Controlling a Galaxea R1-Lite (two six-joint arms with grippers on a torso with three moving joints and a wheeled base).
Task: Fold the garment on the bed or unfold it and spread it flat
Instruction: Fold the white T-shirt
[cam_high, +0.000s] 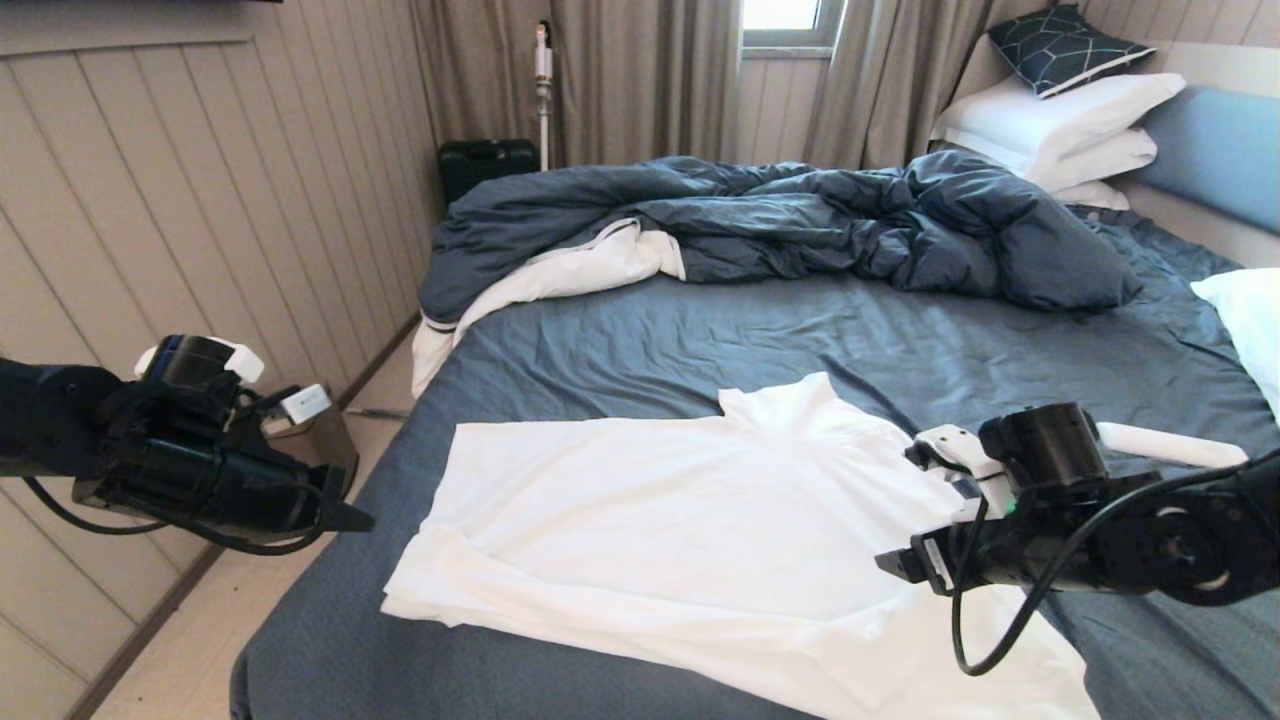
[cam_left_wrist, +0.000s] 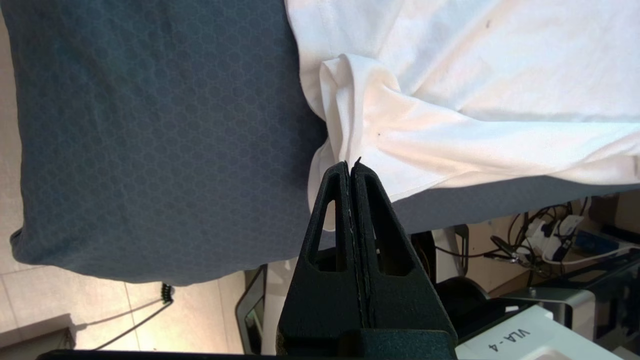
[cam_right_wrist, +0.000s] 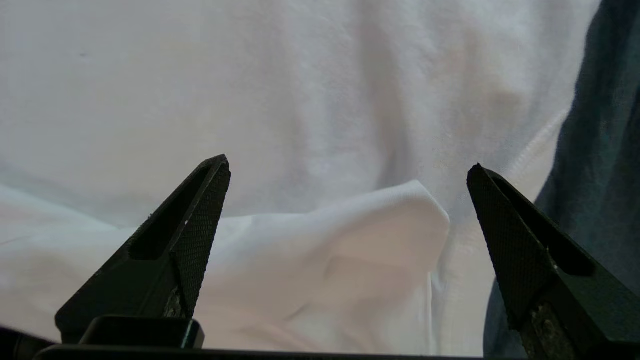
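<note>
The garment (cam_high: 690, 530), a plain white shirt, lies mostly spread on the near half of the bed (cam_high: 620, 350), with a sleeve toward the duvet and a bunched fold at its near left corner (cam_left_wrist: 360, 110). My left gripper (cam_high: 362, 520) hangs shut and empty beside the bed's left edge; in its wrist view its tips (cam_left_wrist: 351, 164) sit just short of that bunched corner. My right gripper (cam_high: 895, 565) hovers open over the shirt's right side. Its fingers (cam_right_wrist: 210, 200) straddle a raised fold of cloth (cam_right_wrist: 360, 235) without touching it, beside the shirt's edge and the dark sheet (cam_right_wrist: 610, 125).
A rumpled dark blue duvet (cam_high: 800, 220) with white lining covers the far half of the bed. White pillows (cam_high: 1060, 120) stack against the blue headboard (cam_high: 1220, 150); another pillow (cam_high: 1250, 320) lies at the right edge. A panelled wall (cam_high: 200, 200) and a small bin (cam_high: 315, 440) flank the left.
</note>
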